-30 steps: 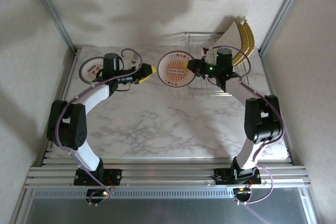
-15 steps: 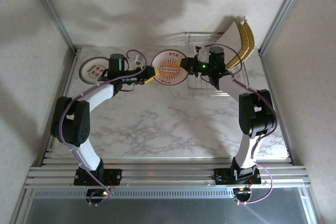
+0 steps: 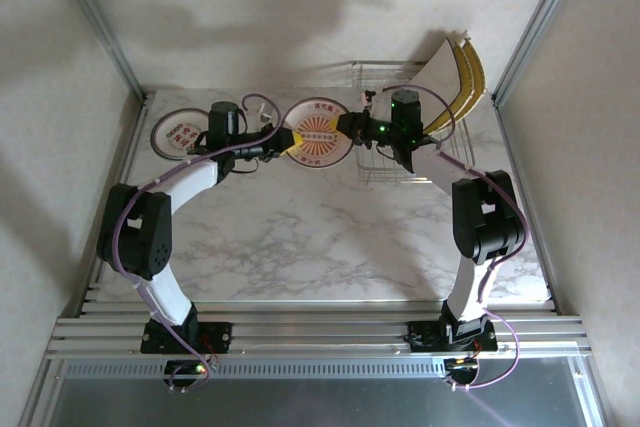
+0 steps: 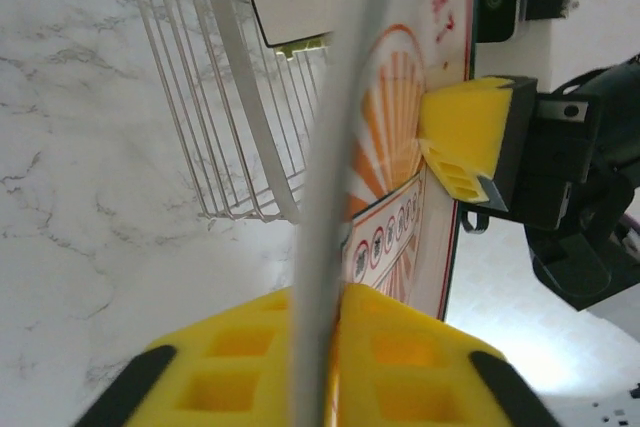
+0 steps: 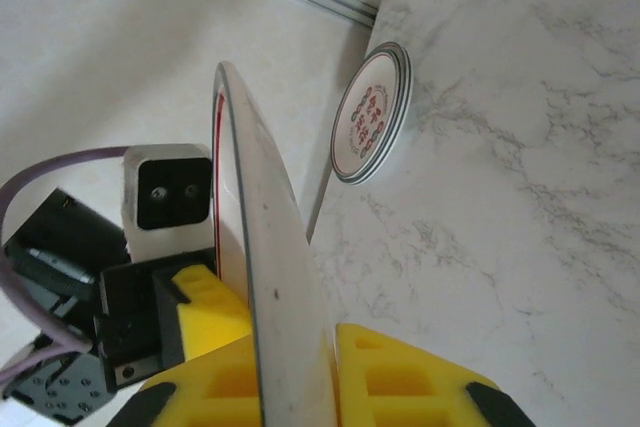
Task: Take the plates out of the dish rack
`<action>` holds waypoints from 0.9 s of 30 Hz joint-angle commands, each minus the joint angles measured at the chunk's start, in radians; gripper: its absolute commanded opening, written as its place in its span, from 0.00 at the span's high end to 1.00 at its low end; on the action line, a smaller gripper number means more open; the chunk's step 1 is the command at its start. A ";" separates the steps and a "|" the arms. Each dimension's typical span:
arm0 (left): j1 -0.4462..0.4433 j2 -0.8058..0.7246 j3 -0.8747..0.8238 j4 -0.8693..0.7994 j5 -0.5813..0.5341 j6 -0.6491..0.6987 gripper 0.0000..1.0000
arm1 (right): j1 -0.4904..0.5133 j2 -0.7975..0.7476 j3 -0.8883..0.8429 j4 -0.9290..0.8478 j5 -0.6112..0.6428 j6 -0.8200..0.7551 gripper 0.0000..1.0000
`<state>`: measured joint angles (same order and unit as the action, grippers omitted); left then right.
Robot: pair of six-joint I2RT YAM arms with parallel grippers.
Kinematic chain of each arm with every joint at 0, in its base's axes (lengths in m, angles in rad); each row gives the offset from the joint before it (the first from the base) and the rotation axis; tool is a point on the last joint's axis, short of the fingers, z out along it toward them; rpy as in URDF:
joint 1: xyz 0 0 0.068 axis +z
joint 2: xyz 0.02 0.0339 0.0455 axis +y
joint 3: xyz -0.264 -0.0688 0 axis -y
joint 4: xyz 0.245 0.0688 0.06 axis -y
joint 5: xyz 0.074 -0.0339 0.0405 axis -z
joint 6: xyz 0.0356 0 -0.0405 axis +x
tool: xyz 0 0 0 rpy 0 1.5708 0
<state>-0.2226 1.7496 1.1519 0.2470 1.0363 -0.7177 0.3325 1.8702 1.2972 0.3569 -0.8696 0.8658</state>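
1. the glossy round plate (image 3: 318, 133), with an orange sunburst centre and a dark rim, is held face-up between my two grippers.
2. my left gripper (image 3: 287, 139) pinches one rim in its ribbed yellow foam pads (image 4: 400, 357); my right gripper (image 3: 345, 125) is clamped on the opposite rim.
3. the silver wire dish rack (image 3: 385, 172) stands just right of my right gripper, with square plates (image 3: 445, 72) leaning in it.
4. a second round plate (image 3: 175, 134) lies flat on the marbled table (image 3: 300, 237), left of my left gripper.

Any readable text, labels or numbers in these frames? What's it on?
Nothing can be quoted as it reads.
Held plate: red characters at the top edge, cropped and blurred, unreadable.
Held plate, lower band: a row of small round signs, too blurred to read.
Plate on the table: red marks in its centre, too small to read.
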 commanded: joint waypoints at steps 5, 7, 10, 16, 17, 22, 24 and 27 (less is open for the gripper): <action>-0.012 -0.022 0.010 0.028 -0.007 0.041 1.00 | 0.024 -0.046 0.022 -0.025 -0.026 -0.019 0.72; -0.012 -0.032 0.006 0.030 -0.017 0.040 1.00 | 0.025 -0.054 0.027 -0.061 -0.021 -0.042 0.40; -0.011 -0.045 0.000 0.035 -0.028 0.037 1.00 | 0.024 -0.081 0.050 -0.175 0.018 -0.120 0.15; 0.008 -0.076 -0.021 0.053 -0.051 0.022 1.00 | 0.002 -0.148 0.179 -0.519 0.148 -0.320 0.01; 0.014 -0.085 -0.026 0.056 -0.054 0.018 1.00 | -0.007 -0.159 0.207 -0.590 0.185 -0.354 0.01; 0.070 -0.143 -0.066 0.036 -0.139 0.027 1.00 | -0.049 -0.195 0.360 -0.923 0.402 -0.491 0.01; 0.116 -0.173 -0.111 0.075 -0.157 0.001 1.00 | -0.052 -0.198 0.437 -1.078 0.543 -0.564 0.01; 0.208 -0.238 -0.194 0.156 -0.197 -0.055 1.00 | -0.060 -0.211 0.492 -1.246 0.736 -0.648 0.01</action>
<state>-0.0837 1.5845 1.0058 0.2878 0.8955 -0.7288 0.2749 1.6852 1.7458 -0.5999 -0.3759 0.3531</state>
